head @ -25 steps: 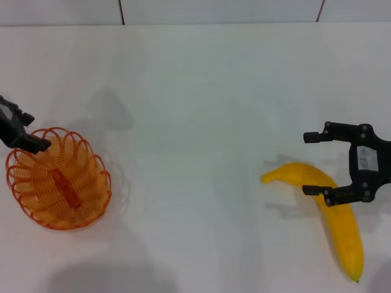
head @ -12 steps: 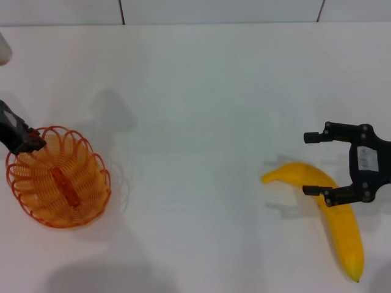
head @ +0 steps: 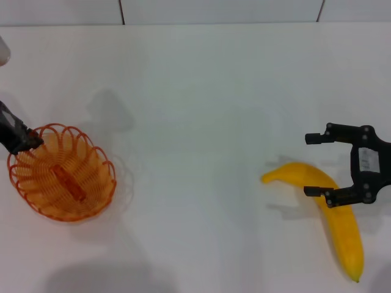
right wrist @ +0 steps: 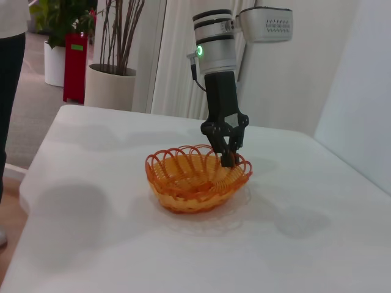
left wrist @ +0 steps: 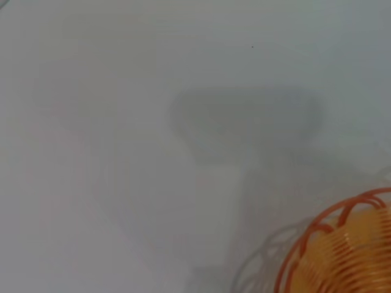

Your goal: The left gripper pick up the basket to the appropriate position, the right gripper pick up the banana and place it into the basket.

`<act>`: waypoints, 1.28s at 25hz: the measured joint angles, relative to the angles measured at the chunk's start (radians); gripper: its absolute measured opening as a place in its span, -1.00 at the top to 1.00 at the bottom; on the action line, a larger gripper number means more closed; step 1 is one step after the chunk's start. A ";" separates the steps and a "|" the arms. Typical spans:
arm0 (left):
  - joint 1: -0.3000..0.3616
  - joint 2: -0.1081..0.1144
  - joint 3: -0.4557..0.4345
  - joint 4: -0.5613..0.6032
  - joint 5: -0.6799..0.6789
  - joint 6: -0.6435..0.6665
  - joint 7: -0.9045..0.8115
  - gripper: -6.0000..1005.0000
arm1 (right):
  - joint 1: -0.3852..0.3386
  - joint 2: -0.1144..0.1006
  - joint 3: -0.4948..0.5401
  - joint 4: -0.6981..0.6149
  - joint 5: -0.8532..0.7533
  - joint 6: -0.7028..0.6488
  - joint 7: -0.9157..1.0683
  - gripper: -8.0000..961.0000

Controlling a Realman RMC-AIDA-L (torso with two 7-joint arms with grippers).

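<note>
The orange wire basket (head: 101, 198) sits at the left of the table; it also shows in the left wrist view (left wrist: 348, 247) and the right wrist view (right wrist: 195, 183). My left gripper (head: 23, 141) stands at the basket's far left rim, shut on the wire; the right wrist view shows it (right wrist: 228, 159) coming straight down onto the rim. The yellow banana (head: 343, 235) lies at the right front of the table. My right gripper (head: 309, 165) is open above the banana's upper part, one finger over the banana and the other beyond it.
The white table (head: 201, 122) spreads between basket and banana. A wall line runs along the table's far edge. In the right wrist view, a potted plant (right wrist: 113, 79) and a red object (right wrist: 76, 64) stand off the table beyond it.
My left gripper has closed on the basket's rim, and the basket has shifted slightly right with it. The right gripper and banana have hardly moved.
</note>
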 joint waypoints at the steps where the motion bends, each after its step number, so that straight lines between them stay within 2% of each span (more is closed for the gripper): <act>1: 0.001 0.000 -0.002 0.000 0.000 0.004 -0.007 0.76 | -0.001 0.000 0.001 0.000 0.000 0.000 0.000 -0.86; 3: 0.002 0.002 -0.005 0.000 0.000 0.011 -0.034 0.76 | -0.002 0.000 0.001 0.000 0.000 0.000 0.000 -0.86; 7: 0.003 0.026 -0.007 -0.002 0.001 0.038 -0.135 0.76 | -0.003 0.000 0.002 0.000 0.000 0.000 0.000 -0.86; 10: 0.003 0.035 -0.007 0.003 0.001 0.059 -0.176 0.76 | -0.003 0.000 0.003 0.000 0.000 -0.001 0.000 -0.86; 24: 0.013 0.019 -0.023 0.062 -0.009 0.112 -0.250 0.82 | -0.007 -0.006 0.003 0.000 0.002 -0.003 0.027 -0.86; 30: 0.031 -0.004 -0.059 0.131 -0.061 0.143 -0.241 0.83 | -0.007 -0.007 0.003 0.000 0.006 0.000 0.028 -0.86; 32: 0.040 -0.005 -0.059 0.141 -0.096 0.157 -0.248 0.83 | -0.007 -0.008 0.003 0.000 0.007 0.000 0.028 -0.86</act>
